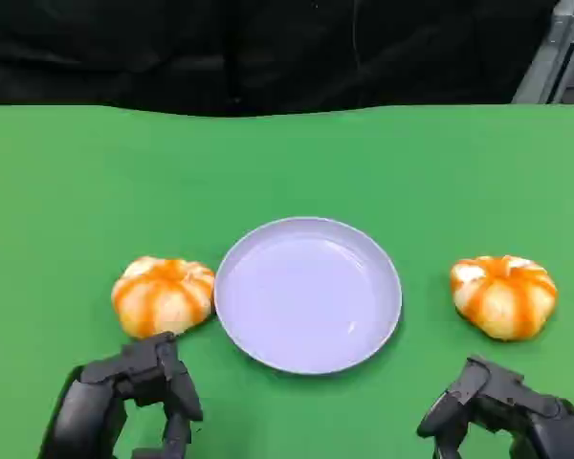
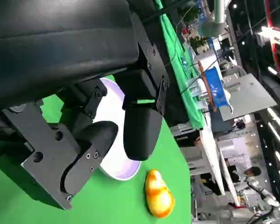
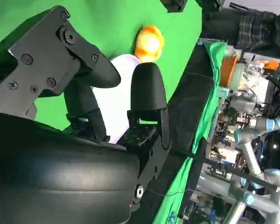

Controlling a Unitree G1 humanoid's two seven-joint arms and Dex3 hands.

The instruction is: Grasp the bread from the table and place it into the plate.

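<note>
Lavender plate [image 1: 308,293] holds nothing; 2 orange-striped breads flank it on the green table [image 1: 67,182], left bread [image 1: 163,295] and right bread [image 1: 503,295]. Left hand [image 1: 134,392] and right hand [image 1: 502,406] hover, fingers apart, holding nothing. Grasping remains.

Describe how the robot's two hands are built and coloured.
Both the left hand and the right hand are matte black. Each has a rounded glossy shell, flat angular plates fastened with small screws, and smooth rounded fingertips.
</note>
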